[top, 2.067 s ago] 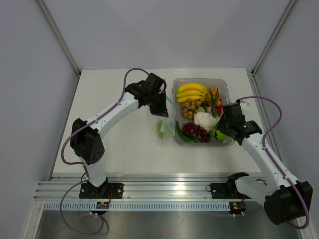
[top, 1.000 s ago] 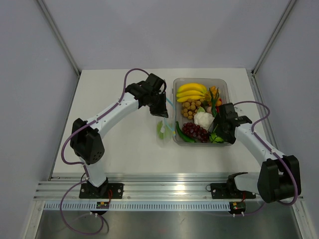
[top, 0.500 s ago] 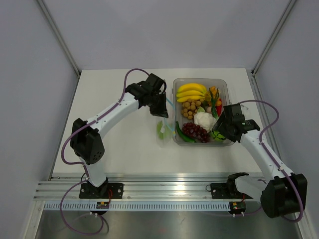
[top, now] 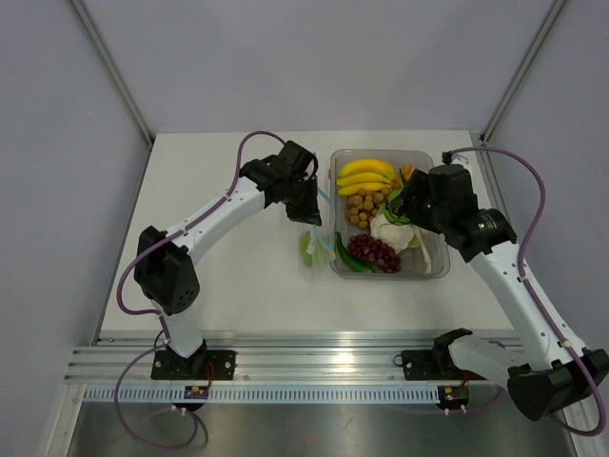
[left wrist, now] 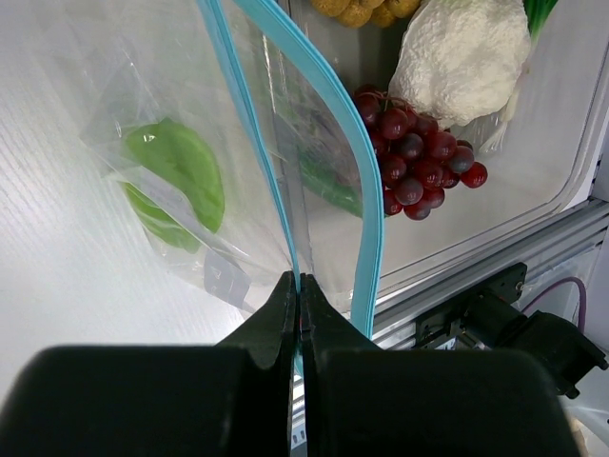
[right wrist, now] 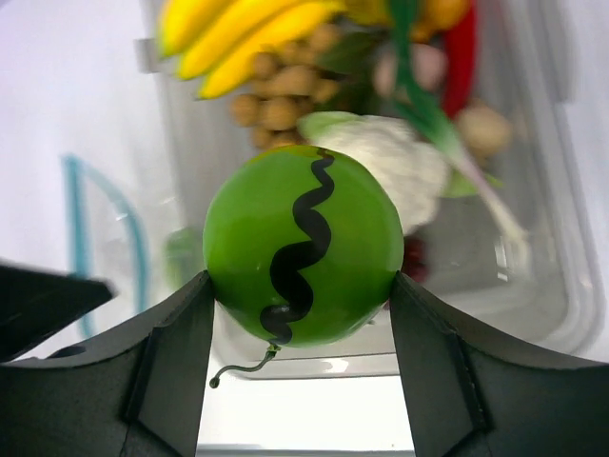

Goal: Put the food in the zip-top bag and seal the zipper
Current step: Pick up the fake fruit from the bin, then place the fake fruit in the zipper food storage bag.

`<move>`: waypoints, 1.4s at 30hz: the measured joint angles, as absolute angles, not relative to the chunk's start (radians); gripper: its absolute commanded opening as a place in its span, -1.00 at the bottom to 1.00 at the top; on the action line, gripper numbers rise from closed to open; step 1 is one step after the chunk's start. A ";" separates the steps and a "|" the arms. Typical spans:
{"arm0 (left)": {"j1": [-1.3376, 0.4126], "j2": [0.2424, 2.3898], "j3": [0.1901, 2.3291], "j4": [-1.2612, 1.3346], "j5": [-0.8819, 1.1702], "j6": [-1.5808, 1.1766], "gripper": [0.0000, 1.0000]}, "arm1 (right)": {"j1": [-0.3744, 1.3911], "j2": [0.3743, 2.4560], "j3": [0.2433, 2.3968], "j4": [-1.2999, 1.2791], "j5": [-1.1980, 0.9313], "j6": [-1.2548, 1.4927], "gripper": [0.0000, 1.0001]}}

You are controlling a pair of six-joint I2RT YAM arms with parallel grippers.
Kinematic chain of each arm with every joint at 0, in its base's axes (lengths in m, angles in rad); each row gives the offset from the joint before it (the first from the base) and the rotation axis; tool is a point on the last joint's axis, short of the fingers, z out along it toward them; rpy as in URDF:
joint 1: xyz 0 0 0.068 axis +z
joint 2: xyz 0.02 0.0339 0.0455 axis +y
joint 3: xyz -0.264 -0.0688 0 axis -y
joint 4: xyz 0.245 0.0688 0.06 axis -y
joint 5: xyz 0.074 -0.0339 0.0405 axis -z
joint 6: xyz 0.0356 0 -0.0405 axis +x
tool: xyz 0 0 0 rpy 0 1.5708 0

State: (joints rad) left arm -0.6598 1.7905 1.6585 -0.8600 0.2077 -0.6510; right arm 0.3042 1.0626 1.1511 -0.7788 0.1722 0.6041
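R tool [right wrist: 303,319] clamps fruit [right wrist: 303,243] (L tool [left wrist: 298,297]: zipper [left wrist: 354,167]).

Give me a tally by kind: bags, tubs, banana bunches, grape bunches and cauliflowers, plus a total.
zip-top bag: 1
clear tub: 1
banana bunch: 1
grape bunch: 1
cauliflower: 1
Total: 5

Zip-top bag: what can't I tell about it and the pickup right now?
Top view: zip-top bag too small to judge its mouth.
Left wrist: zipper's near end hidden behind the left tool.
Right wrist: bag blurred; green round piece hides tub contents behind it.
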 measured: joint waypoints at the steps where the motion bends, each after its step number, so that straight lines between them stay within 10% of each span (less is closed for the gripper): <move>1: -0.660 1.790 1.658 -0.860 0.208 -0.651 -1.00 | 0.341 1.080 1.184 -0.772 0.171 0.604 -0.21; 42: -0.651 1.815 1.699 -0.887 0.314 -0.387 -1.00 | 0.614 1.422 1.193 -0.521 0.056 0.704 -0.24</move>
State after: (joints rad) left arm -0.6510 1.8149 1.6993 -0.8871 0.3141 -0.3874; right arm 0.6140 1.4223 1.1934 -0.5209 0.0559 0.7040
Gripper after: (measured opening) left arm 0.012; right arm 0.730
